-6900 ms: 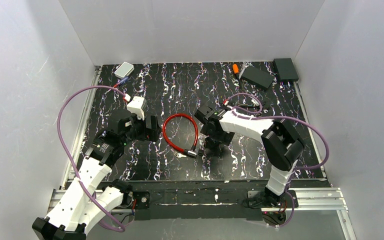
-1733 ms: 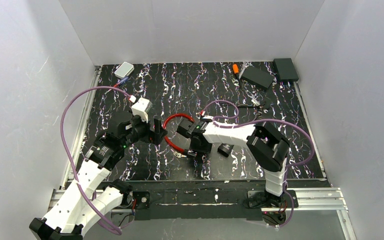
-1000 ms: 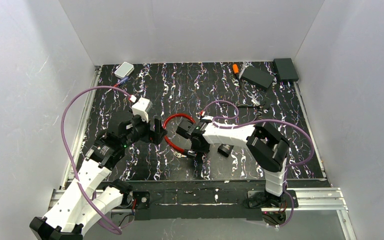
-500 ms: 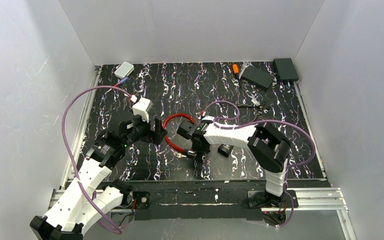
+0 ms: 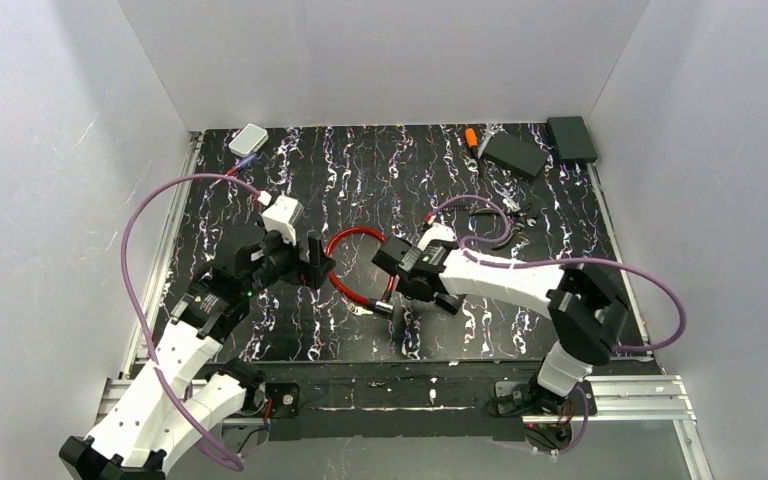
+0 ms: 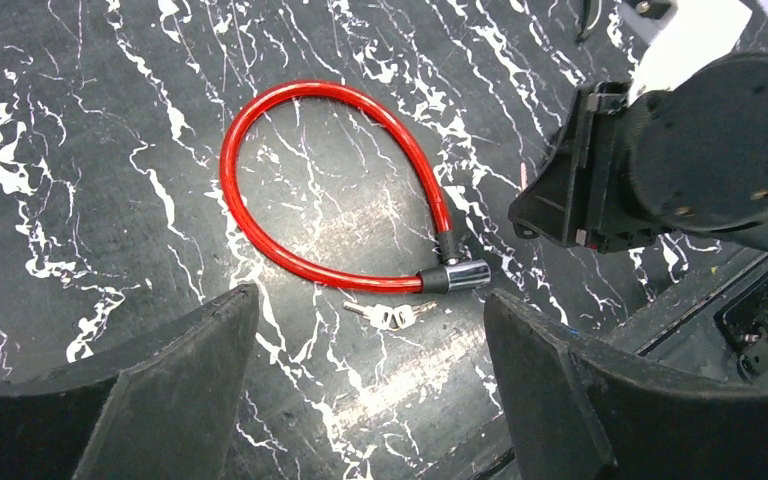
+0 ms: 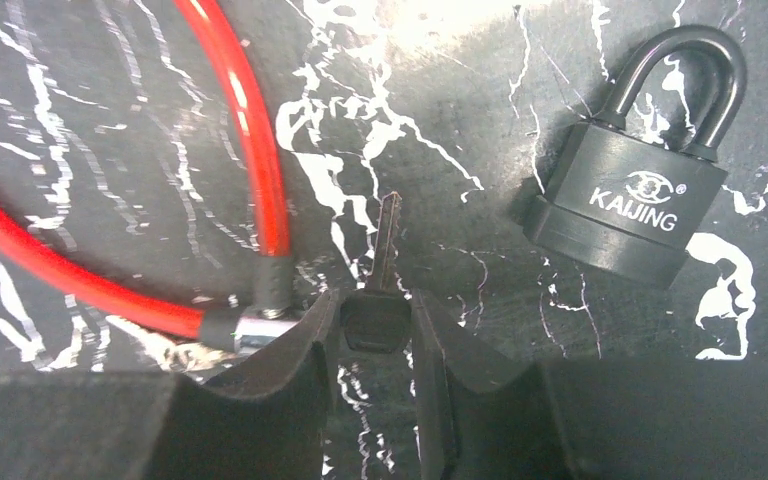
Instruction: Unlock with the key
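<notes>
Marbled table (image 5: 360, 170) bore a padlock (image 7: 625, 215) beside the right pincer (image 7: 375, 300), which seemingly pinched a key (image 7: 384, 255); left pincer (image 6: 370, 295) gaped.

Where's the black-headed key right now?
Right wrist view: the black-headed key is pinched in the right gripper, between the red cable lock and the padlock.

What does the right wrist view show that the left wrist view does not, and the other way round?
Only the right wrist view: the black padlock lying flat, and the key clamped in the right gripper, blade pointing away. Only the left wrist view: the whole loop of the red cable lock, a small key bunch beside it, the right arm's black wrist, and the open left gripper. Both: part of the red cable lock and its silver barrel.
</notes>
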`<state>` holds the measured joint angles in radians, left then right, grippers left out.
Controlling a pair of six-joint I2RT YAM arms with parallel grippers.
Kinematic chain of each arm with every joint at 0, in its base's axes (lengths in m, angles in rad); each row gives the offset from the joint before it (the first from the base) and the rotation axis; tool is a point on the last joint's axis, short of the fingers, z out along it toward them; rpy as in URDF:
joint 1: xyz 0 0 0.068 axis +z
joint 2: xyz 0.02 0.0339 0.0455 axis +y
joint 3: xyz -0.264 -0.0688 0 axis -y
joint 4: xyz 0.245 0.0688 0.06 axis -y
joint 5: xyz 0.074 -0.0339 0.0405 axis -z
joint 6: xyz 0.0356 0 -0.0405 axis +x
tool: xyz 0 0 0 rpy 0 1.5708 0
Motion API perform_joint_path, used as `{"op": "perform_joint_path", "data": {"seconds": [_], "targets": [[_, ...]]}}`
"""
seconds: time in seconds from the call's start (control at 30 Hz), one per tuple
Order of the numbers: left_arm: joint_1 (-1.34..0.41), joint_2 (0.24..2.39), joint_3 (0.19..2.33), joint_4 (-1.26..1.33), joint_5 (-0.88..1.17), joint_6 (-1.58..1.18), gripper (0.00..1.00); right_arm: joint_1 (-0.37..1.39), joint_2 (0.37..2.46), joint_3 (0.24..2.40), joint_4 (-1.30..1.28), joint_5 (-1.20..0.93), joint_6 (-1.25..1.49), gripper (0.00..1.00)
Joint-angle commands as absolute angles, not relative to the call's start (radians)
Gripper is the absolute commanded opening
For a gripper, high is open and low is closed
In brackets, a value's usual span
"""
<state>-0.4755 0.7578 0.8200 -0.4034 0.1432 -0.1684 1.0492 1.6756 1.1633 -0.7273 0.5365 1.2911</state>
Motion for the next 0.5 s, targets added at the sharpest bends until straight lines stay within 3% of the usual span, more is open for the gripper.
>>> {"op": "perform_joint_path", "data": {"seconds": [0.0,0.47], "targets": [[-0.481,0.712,0.78,-0.32,0.173,-0.206,0.82,1.045,1.567,1.152,-0.705,0.608,1.346,0.01],[-0.48,0.584,0.629,-0.008,0.282,-0.599,0.77,1.039,1.208,1.031,-0.524,0.634,1.469,0.01]]}}
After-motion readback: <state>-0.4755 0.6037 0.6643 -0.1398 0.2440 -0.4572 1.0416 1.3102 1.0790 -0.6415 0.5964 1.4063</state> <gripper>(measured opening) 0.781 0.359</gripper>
